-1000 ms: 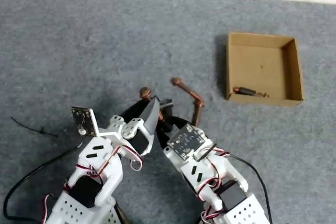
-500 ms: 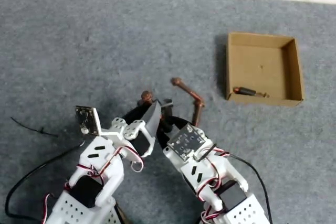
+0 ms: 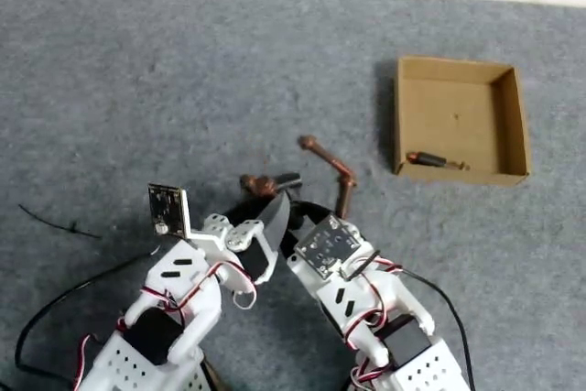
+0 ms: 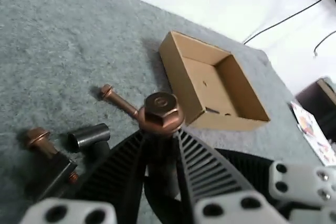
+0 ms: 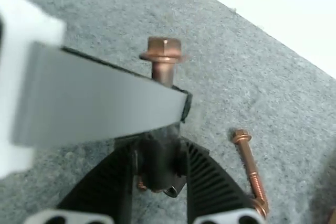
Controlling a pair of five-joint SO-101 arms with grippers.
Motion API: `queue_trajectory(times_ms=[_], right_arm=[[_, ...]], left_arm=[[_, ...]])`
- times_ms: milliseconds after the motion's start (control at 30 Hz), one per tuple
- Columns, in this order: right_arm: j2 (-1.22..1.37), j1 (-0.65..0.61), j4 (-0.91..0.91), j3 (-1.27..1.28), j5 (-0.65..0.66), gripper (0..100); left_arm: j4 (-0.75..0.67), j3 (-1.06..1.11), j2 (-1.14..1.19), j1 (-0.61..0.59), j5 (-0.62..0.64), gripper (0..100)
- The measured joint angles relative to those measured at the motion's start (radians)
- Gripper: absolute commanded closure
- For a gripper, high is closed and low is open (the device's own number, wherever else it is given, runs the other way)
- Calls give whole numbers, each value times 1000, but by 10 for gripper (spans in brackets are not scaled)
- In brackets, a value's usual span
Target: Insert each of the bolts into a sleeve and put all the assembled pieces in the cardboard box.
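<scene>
While the left tool pinches a copper bolt at its tips, the head standing clear, the insertion step looks to be in hand on the grey counter. Just right of it the right tool is closed round a dark sleeve that sits in line with the bolt's shank; one finger of the left tool crosses in front, so whether the shank has entered the bore cannot be told. Further right a spare sleeve lies loose, then a loose bolt and a second loose bolt, their ends close together at an angle. At far right stands the cardboard box, one assembled piece lying along the wall nearest the arms (the only finished one on show). The next move probably calls for holding shank and bore on one axis as the two tools press together, then for one tool to let go so the other can carry the pair across to the box
</scene>
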Motion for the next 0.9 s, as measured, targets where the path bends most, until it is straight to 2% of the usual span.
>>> queue_trajectory(times_ms=[900], right_arm=[[2,0,2,0,2,993]], left_arm=[[21,0,-2,26,-2,993]])
